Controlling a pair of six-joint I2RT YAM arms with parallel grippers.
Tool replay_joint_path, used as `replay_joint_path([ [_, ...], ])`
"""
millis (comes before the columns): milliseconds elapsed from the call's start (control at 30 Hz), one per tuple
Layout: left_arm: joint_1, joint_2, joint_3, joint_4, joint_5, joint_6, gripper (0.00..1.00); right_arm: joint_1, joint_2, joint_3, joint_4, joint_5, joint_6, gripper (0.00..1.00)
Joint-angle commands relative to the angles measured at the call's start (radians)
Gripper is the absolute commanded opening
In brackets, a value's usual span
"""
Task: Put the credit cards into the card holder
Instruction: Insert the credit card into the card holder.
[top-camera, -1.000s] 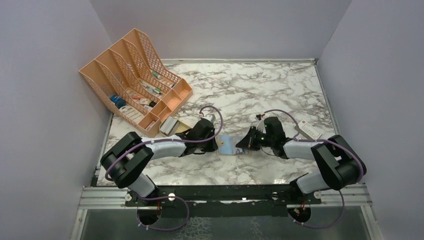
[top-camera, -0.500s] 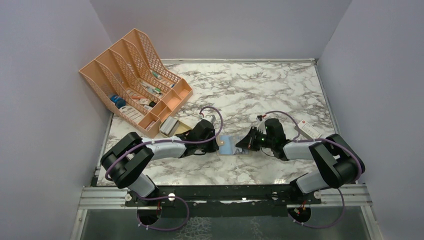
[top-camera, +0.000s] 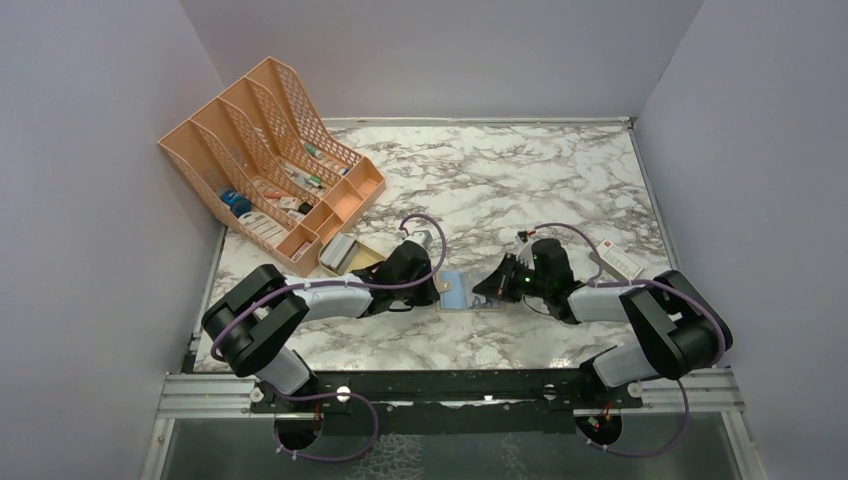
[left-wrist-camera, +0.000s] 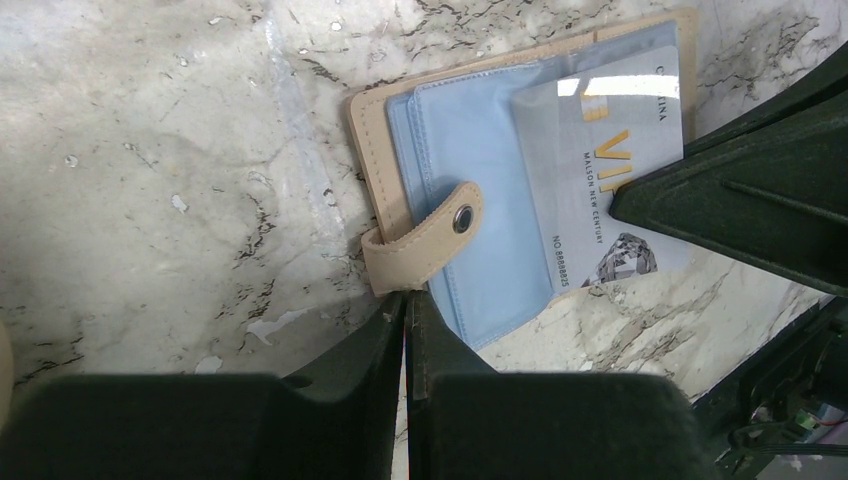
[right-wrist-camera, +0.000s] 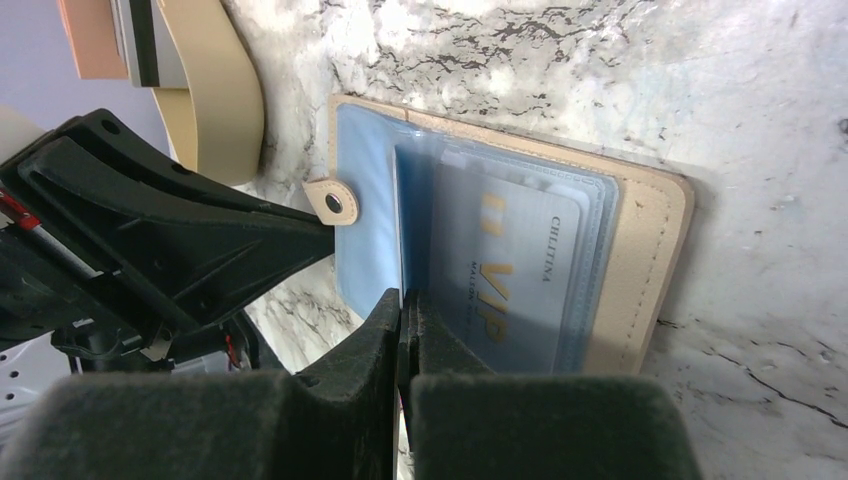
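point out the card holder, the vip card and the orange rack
card holder (left-wrist-camera: 465, 125), left wrist view, blue inner pocket
vip card (left-wrist-camera: 600, 185), left wrist view, printed face
orange rack (top-camera: 305, 105), top view, mesh divider wall

The credit card (left-wrist-camera: 600, 170) reads "VIP" and "MALSON NEW CENTURY".

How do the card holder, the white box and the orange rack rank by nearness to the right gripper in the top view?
1. card holder, centre, directly at the right gripper.
2. white box, near the right edge.
3. orange rack, far left corner.
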Motion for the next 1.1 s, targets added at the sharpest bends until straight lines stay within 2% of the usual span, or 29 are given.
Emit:
replay_joint_path([
  [0, -0.021, 0.028, -0.019, -0.013, 0.042, -0.013, 0.08, 0.0, -0.026, -0.027, 0.009, 0.052, -0.007, 0.01],
  [300, -0.03, 0.04, -0.014, -0.003, 0.05, -0.024, 0.08, 0.0, 0.035, -0.049, 0.102, 0.025, 0.027, 0.01],
  [633, -0.034, 0.041, -0.018, 0.0, 0.049, -0.03, 0.08, 0.0, -0.009, -0.068, 0.102, 0.066, 0.028, 0.01],
  [767, -0.036, 0.041, -0.021, 0.015, 0.061, -0.043, 0.08, 0.001, 0.013, -0.086, 0.151, 0.036, 0.04, 0.02],
  [833, -0.037, 0.046, -0.022, 0.028, 0.071, -0.052, 0.08, 0.001, 0.034, -0.089, 0.16, 0.024, 0.046, 0.12],
  [933, -0.038, 0.056, -0.017, 0.032, 0.075, -0.055, 0.08, 0.003, 0.022, -0.058, 0.064, 0.036, 0.022, 0.27],
  [1000, -0.038, 0.057, -0.013, 0.029, 0.079, -0.055, 0.08, 0.001, -0.03, -0.024, -0.077, 0.088, -0.009, 0.33],
  [1067, -0.037, 0.049, -0.017, 0.029, 0.078, -0.058, 0.08, 0.001, -0.1, 0.012, -0.229, 0.173, -0.049, 0.35],
])
